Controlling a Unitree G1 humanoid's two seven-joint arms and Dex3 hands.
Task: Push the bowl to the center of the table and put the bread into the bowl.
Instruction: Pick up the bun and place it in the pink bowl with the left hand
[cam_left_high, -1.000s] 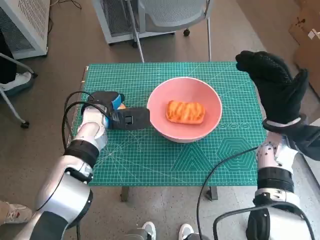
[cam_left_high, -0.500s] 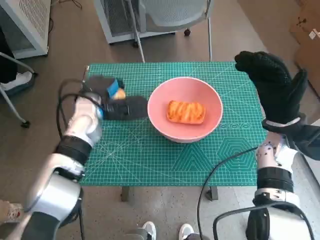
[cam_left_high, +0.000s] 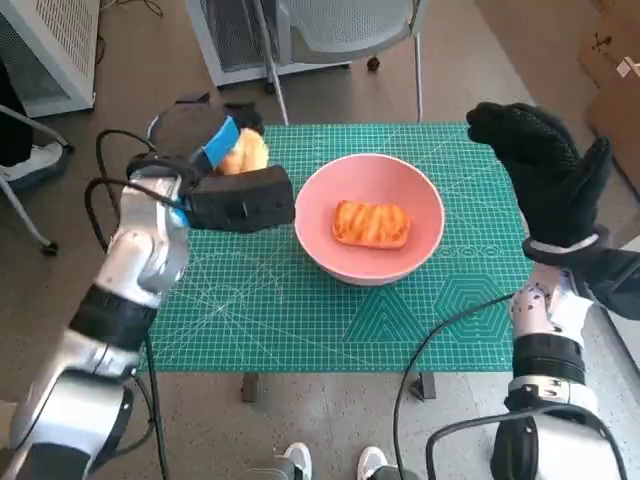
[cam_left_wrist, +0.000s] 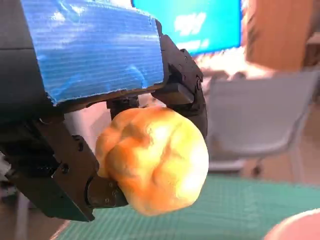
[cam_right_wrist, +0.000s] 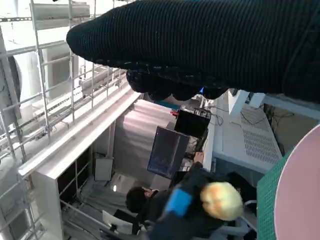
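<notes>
Gripping the round golden bread roll in the left hand, black fingers wrapping over it and under it, with most of its crust bulging free on the open side. Hanging lifted off the green table, over its far left part, just beside the left rim of the pink bowl but not yet above it. Sitting at about the middle of the table already, that bowl, so seemingly leaving only the placing to be done. Carrying a flat glazed pastry inside as well (filling much of the bowl's floor, slightly towards the right side). Hovering raised over the table's right edge, the gloved right hand, holding nothing, fingers loosely extended with the thumb apart, well clear of the bowl. For doing this step well: travelling sideways towards the bowl at the present height, clearing the rim rather than clipping it and shoving the bowl off centre; stopping over the free room on the bowl's left side; lowering close before letting go, since dropping a round roll from height is probably risking a bounce or a roll off the pastry; spreading the fingers fully and rising straight up, avoiding dragging the bread back out.
</notes>
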